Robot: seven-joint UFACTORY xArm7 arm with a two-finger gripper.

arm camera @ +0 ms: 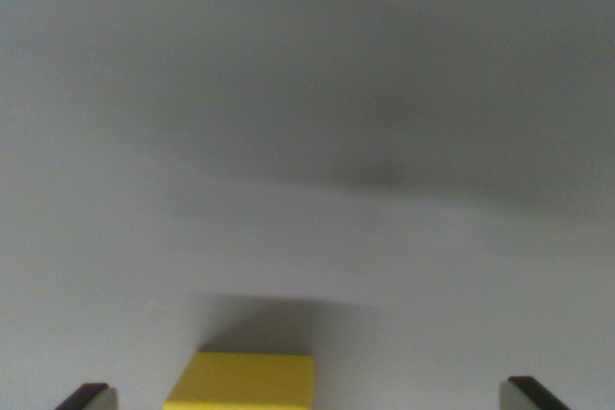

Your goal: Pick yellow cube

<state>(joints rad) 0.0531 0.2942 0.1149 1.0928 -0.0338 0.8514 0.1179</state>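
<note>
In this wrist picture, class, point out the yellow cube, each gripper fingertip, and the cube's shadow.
yellow cube [242, 381]: wrist view, middle of its visible top face.
left-side fingertip [88, 397]: wrist view's left, its dark tip.
right-side fingertip [530, 395]: wrist view's right, its dark tip.
shadow [264, 325]: wrist view, the dark patch just beyond the cube.

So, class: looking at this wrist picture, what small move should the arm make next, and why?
Probably a slight shift toward the wrist view's left. The yellow cube lies nearer the left fingertip than the right one of the open end effector, so centring before closing seems wise.
</note>
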